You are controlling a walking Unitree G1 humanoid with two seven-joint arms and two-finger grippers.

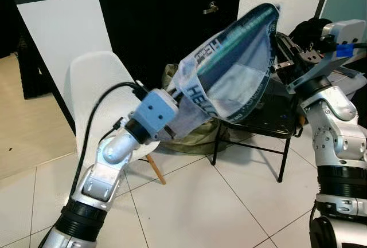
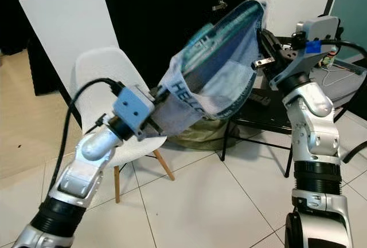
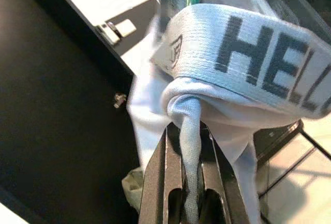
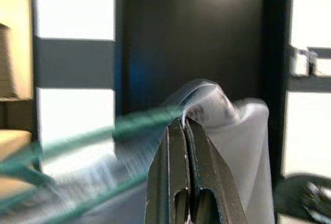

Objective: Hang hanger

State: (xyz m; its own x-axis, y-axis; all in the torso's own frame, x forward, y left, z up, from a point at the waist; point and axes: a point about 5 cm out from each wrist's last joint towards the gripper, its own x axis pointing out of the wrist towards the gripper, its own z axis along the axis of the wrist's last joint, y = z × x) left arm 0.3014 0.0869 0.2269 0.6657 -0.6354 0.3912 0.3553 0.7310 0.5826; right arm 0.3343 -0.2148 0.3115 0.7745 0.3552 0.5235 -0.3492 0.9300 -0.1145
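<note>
A white garment (image 1: 229, 82) with a grey band lettered "HEL" is stretched in the air between my two grippers. A green hanger (image 1: 241, 36) shows through its fabric near the upper edge. My left gripper (image 3: 189, 131) is shut on a twisted fold of the garment at its lower end, just above the white chair. My right gripper (image 4: 184, 123) is shut on the garment's upper corner, where the green hanger (image 4: 77, 141) runs off as a blurred streak. In the head view the right gripper (image 1: 275, 37) is to the right of the black door.
A white chair (image 1: 94, 87) stands below my left arm. A black metal chair (image 1: 275, 119) is at the right, with an olive bag (image 1: 195, 136) on the tiled floor beside it. Behind is a black door with a handle (image 1: 210, 8). Loose cables (image 2: 338, 73) lie at the far right.
</note>
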